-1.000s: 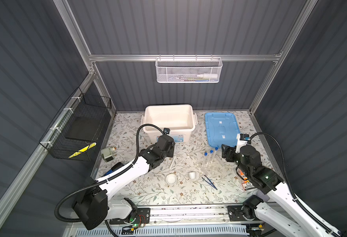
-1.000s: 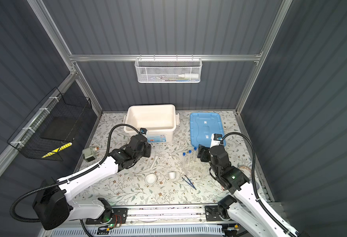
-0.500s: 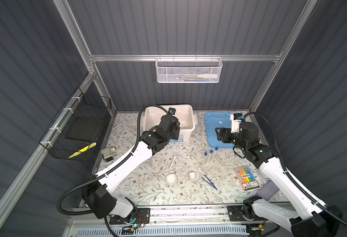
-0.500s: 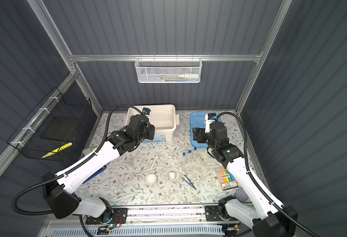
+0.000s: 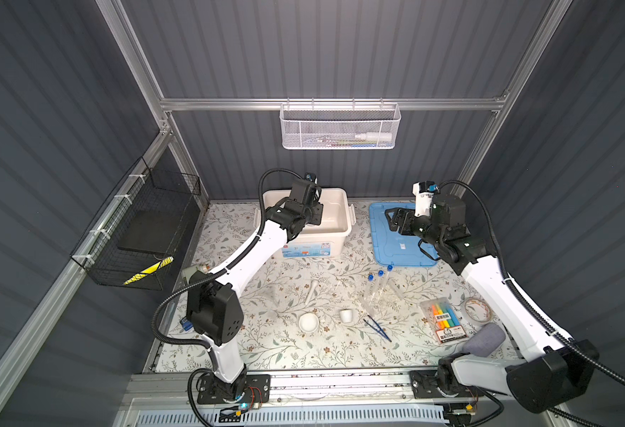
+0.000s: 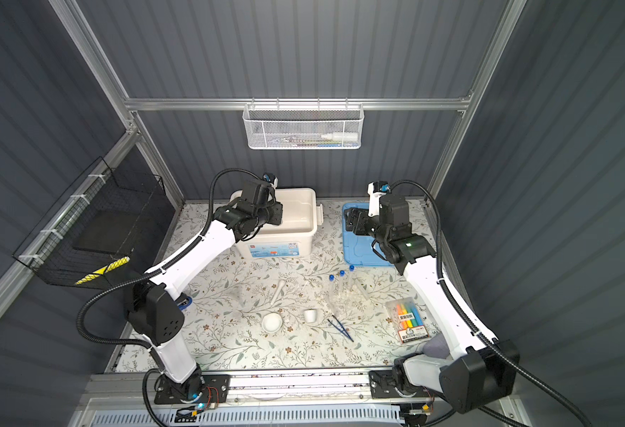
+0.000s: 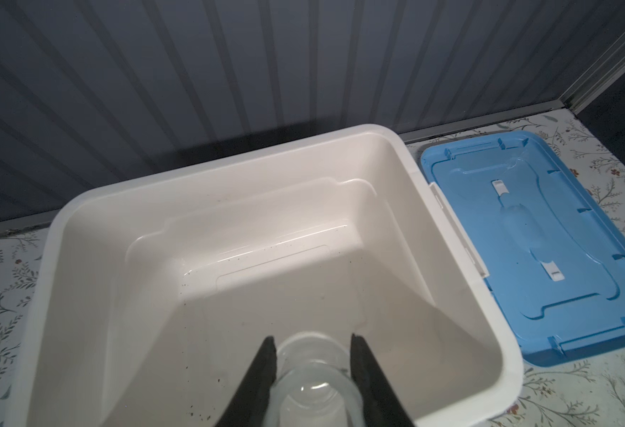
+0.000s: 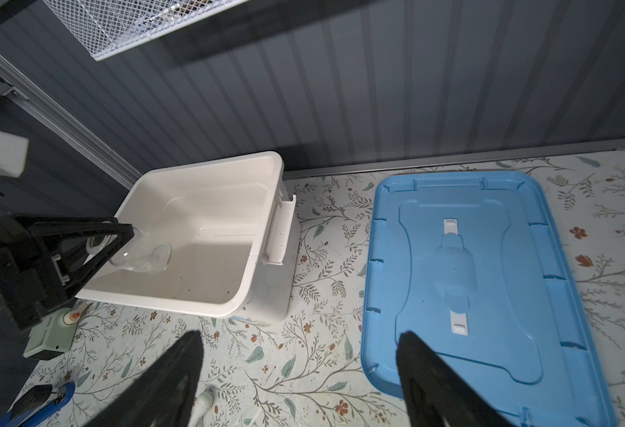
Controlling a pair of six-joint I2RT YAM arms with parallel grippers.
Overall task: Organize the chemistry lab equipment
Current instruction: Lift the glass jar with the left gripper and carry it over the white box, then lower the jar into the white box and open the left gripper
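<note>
My left gripper (image 7: 313, 344) is shut on the small glass flask (image 7: 313, 369), holding it level above the inside of the white bin (image 7: 229, 155); the right wrist view shows the flask (image 8: 144, 255) sticking out past the fingers over the bin. In a top view the left gripper (image 5: 316, 216) hangs over the bin's middle. My right gripper (image 5: 390, 222) is open and empty, above the left edge of the blue lid (image 5: 399, 251). On the table lie blue-capped test tubes (image 5: 375, 286), the white pestle (image 5: 311, 290), mortar bowl (image 5: 308, 321), small cup (image 5: 345, 315) and blue tweezers (image 5: 377, 329).
A highlighter pack (image 5: 446, 319), a tape roll (image 5: 475, 309) and a grey cloth (image 5: 485, 338) lie at the front right. A stapler (image 5: 186, 323) and a pale green device (image 5: 196, 270) sit by the left arm. A wire basket (image 5: 338, 127) hangs on the back wall.
Both arms have swung from mid-table towards the back. The left one carried the flask up over the bin. The right gripper left the test tubes, moved over the lid and opened wider.
</note>
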